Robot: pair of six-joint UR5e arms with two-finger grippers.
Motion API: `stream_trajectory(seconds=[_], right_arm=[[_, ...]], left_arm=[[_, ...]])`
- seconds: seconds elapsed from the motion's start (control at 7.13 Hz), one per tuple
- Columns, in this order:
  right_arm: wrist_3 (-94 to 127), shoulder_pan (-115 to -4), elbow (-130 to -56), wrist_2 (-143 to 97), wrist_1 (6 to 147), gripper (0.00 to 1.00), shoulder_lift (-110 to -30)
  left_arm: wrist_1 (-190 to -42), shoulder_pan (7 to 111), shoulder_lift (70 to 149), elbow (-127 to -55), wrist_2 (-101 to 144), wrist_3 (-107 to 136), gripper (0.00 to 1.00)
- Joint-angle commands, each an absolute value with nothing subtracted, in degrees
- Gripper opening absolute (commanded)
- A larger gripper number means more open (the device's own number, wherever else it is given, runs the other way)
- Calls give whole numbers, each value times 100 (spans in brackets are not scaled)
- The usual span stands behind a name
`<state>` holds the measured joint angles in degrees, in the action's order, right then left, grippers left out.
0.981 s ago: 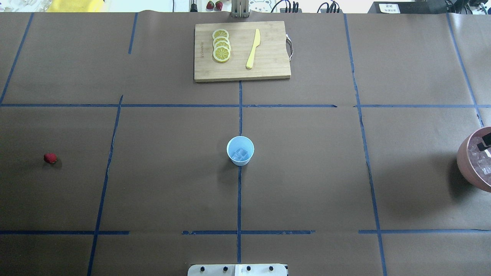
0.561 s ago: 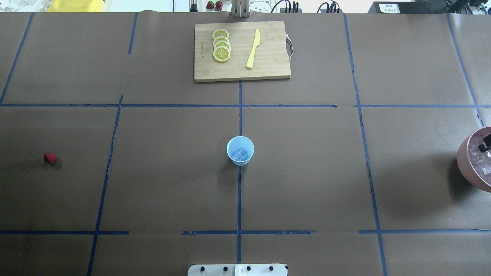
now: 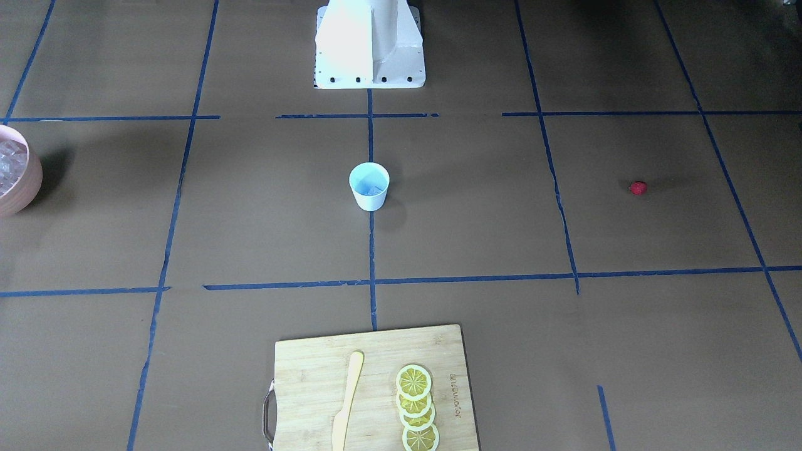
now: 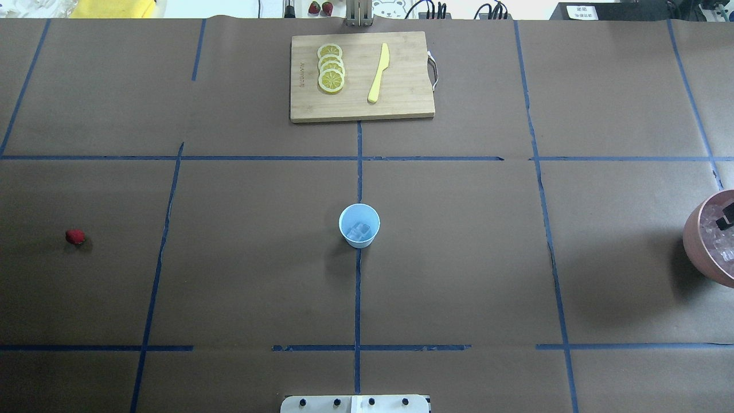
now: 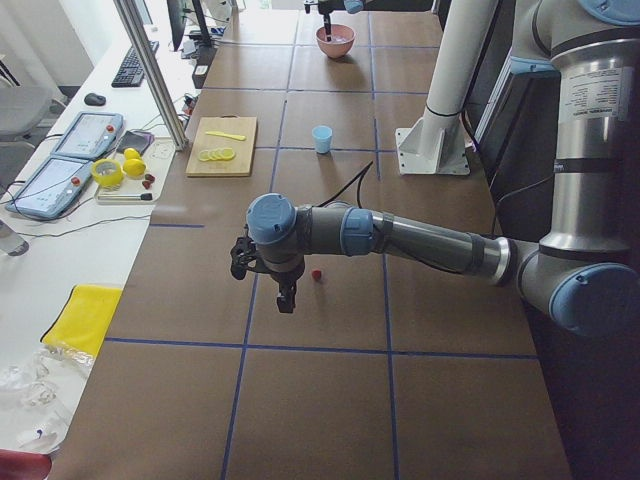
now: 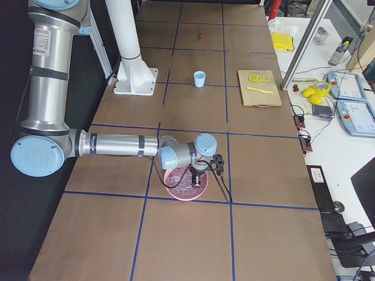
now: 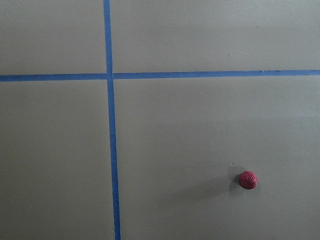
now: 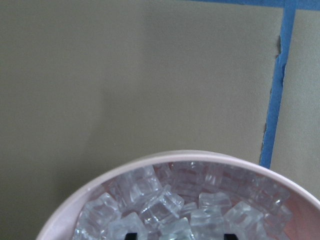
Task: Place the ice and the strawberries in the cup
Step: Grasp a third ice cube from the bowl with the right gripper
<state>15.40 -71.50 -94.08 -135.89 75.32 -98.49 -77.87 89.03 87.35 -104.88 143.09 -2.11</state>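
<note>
Exterior left alone — left gripper [image 5: 286, 303]

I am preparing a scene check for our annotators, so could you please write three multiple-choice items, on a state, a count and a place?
1. What state is the cup in? A upright with ice inside; B tipped over; C upright and empty.
2. How many lemon slices lie on the cutting board? A two; B six; C four.
3. Where is the strawberry? A in the cup; B on the bare table; C on the cutting board.
Answers: 1 A, clear cubes show inside its rim; 2 C, four overlapping slices beside the knife; 3 B, it lies alone on the brown paper.
</note>
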Motion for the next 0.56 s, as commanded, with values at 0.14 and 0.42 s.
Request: stream_trajectory(seconds=[0.14, 0.42], right_arm=[[1529, -7137, -9413, -13597, 7532, 38, -9888], [1512, -7145, -9448, -13614, 7532, 0, -9905]], left_arm=[[-7778, 8903, 8728, -10494, 14387, -211, 100], [-7778, 8912, 8719, -10494, 14616, -211, 100]])
